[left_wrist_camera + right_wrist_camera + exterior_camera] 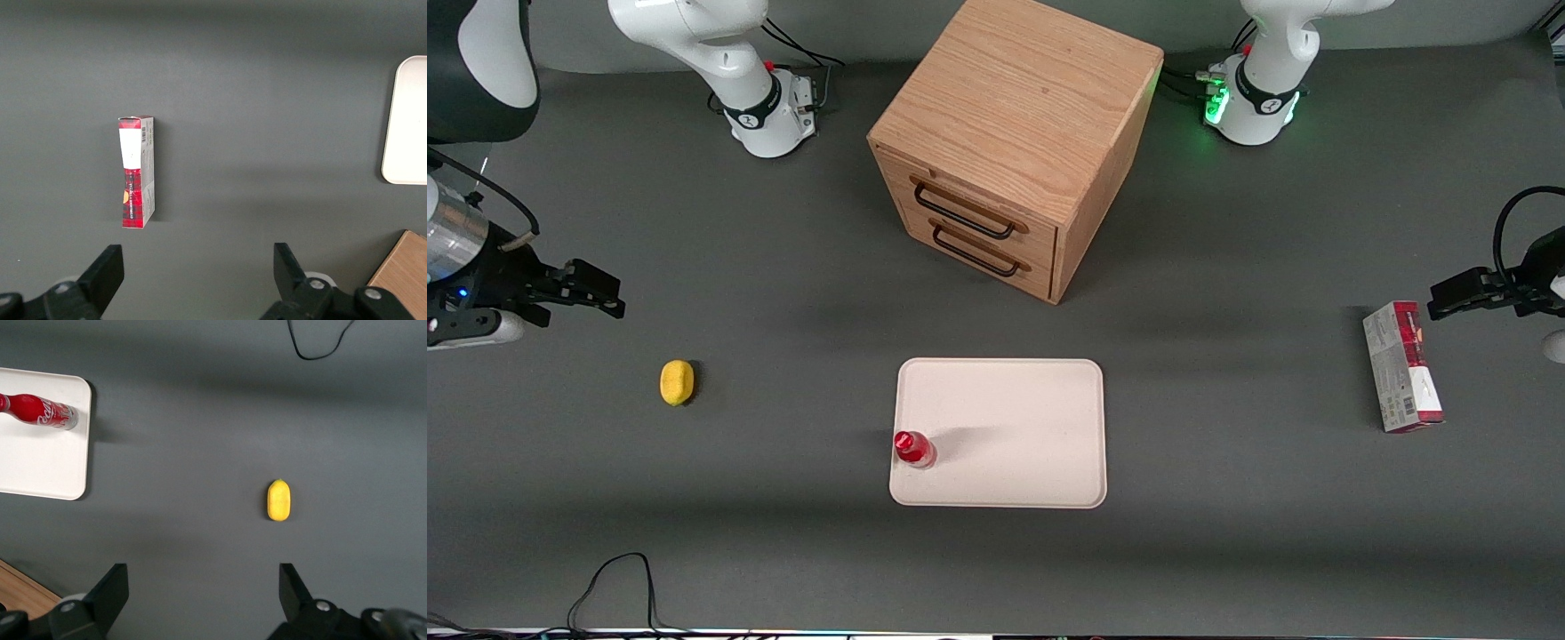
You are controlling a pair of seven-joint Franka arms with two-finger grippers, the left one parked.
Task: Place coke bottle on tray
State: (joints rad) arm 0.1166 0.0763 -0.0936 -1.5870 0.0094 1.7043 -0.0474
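The claw (609, 298) is hanging over the working arm's end of the table (783, 551), pointing straight down from a wrist that is partly cut off at the frame's edge, fingers (110, 590) spread wide with nothing between them. Just nearer the front camera than the claw, the lemon (677, 382) is lying alone with bare table all round it. A black cable (618, 578) is looping in at the table's front edge.

The bottle (913, 449) is standing upright on the tray (1014, 427), tight against the tray's rim on the working arm's side, near the front corner. Most of the tray is lying open beside it. In the right wrist view the bottle's cap is cut off.

The cabinet (1014, 142) is sitting farther from the camera than the tray, well apart from it, both drawers shut.

Toward the parked arm's end, the carton (1401, 366) is lying flat.
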